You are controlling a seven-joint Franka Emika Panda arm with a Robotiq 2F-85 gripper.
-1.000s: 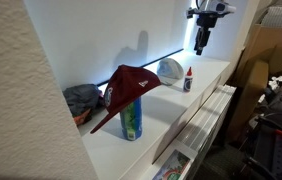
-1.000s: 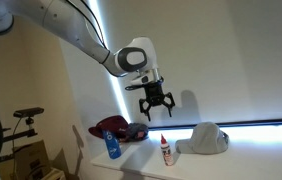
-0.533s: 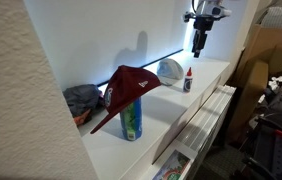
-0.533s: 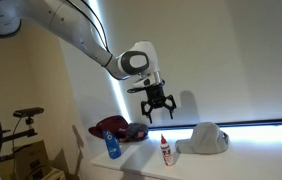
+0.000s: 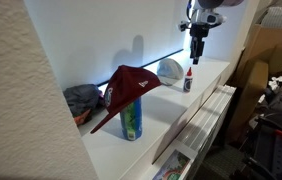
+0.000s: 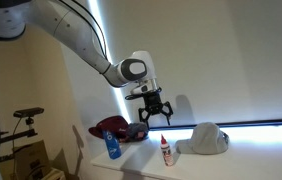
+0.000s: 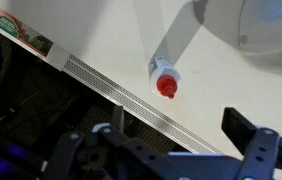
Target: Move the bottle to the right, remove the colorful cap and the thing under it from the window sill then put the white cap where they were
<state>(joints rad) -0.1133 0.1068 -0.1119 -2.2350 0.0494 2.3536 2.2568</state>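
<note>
A small white bottle with a red tip (image 5: 188, 80) stands on the white window sill (image 5: 206, 75), also in the other exterior view (image 6: 165, 150) and from above in the wrist view (image 7: 165, 84). A white cap (image 5: 169, 69) (image 6: 207, 138) lies beside it. A dark red cap (image 5: 131, 85) (image 6: 116, 127) rests on a blue-green can (image 5: 131, 122) (image 6: 112, 147). My gripper (image 5: 196, 42) (image 6: 153, 113) (image 7: 178, 120) hangs open and empty above the bottle, not touching it.
A grey crumpled cloth (image 5: 81, 98) lies at the far end of the sill behind the red cap. The sill's slatted front edge (image 7: 121, 90) runs below the bottle. Cardboard boxes (image 5: 266, 60) and clutter stand beyond the sill.
My gripper has come down and shifted a little toward the bottle. Nothing on the sill has moved.
</note>
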